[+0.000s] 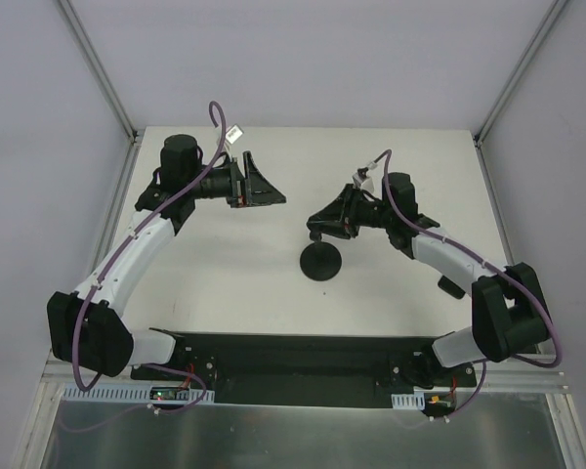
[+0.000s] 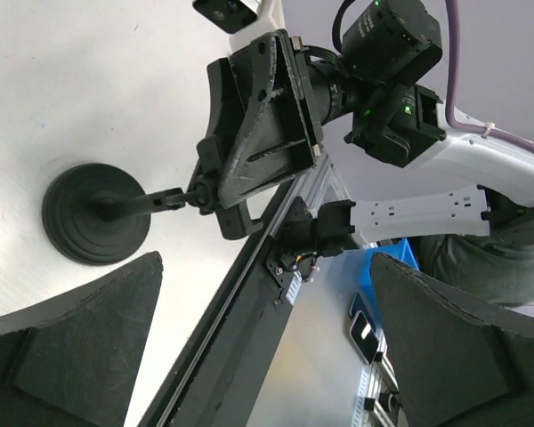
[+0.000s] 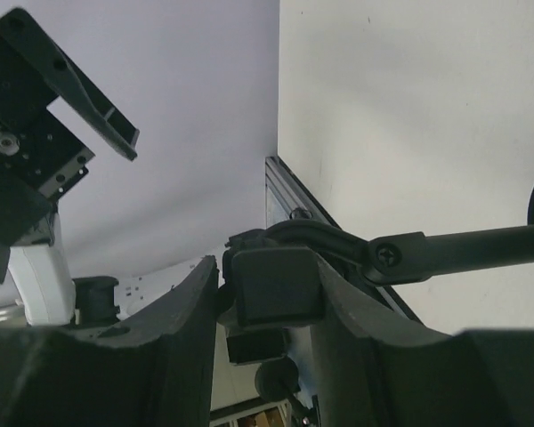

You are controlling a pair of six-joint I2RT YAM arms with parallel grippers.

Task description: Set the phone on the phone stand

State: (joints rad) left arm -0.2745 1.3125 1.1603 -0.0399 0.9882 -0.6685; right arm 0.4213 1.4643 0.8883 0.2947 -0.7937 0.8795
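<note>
The phone stand stands on the white table with its round black base [image 1: 322,262] in the middle; the base also shows in the left wrist view [image 2: 93,213]. My right gripper [image 1: 317,227] is shut around the stand's top clamp bracket [image 3: 276,285], and the stem [image 3: 481,245] runs off to the right. My left gripper [image 1: 264,191] hangs above the table at the back left, its jaws wide open and empty [image 2: 265,267], facing the stand and the right gripper [image 2: 249,133]. The phone lies on the table at the right.
The black rail [image 1: 293,357] with both arm bases runs along the near edge. Grey walls and metal frame posts [image 1: 103,73] close in the table. Beyond the near edge, a blue bin [image 2: 392,267] and two small dark phone-like slabs [image 2: 365,329] lie on a metal surface.
</note>
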